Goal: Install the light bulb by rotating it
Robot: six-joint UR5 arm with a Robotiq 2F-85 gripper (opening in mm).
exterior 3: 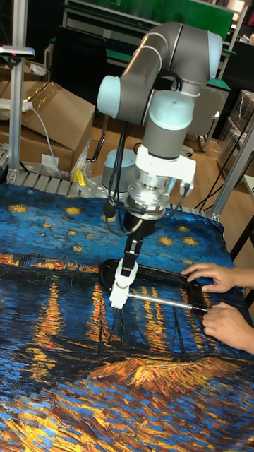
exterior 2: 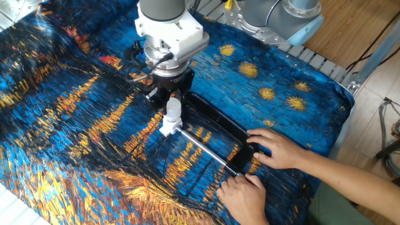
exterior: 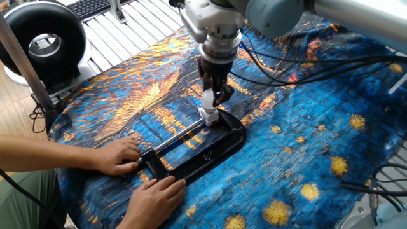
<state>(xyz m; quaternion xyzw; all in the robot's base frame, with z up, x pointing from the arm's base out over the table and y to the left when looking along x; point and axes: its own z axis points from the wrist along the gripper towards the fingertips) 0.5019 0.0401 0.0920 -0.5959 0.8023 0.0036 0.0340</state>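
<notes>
The small frosted white light bulb (exterior: 208,99) (exterior 2: 173,107) (exterior 3: 128,268) stands upright on the white socket block (exterior: 210,117) (exterior 2: 167,127) (exterior 3: 118,296). My gripper (exterior: 212,95) (exterior 2: 172,100) (exterior 3: 131,253) comes straight down from above, with its dark fingers shut on the bulb. The socket block sits at the end of a metal rod in a black clamp frame (exterior: 210,156) (exterior 2: 219,122) (exterior 3: 159,274) lying on the painted blue cloth. The fingers partly hide the top of the bulb.
A person's two hands (exterior: 117,156) (exterior 2: 275,147) (exterior 3: 212,275) hold the clamp's other end. A black ring-shaped device (exterior: 41,38) stands off the table's far left corner. Cables (exterior: 305,60) trail over the cloth behind the arm. Cardboard boxes (exterior 3: 56,113) sit behind the table.
</notes>
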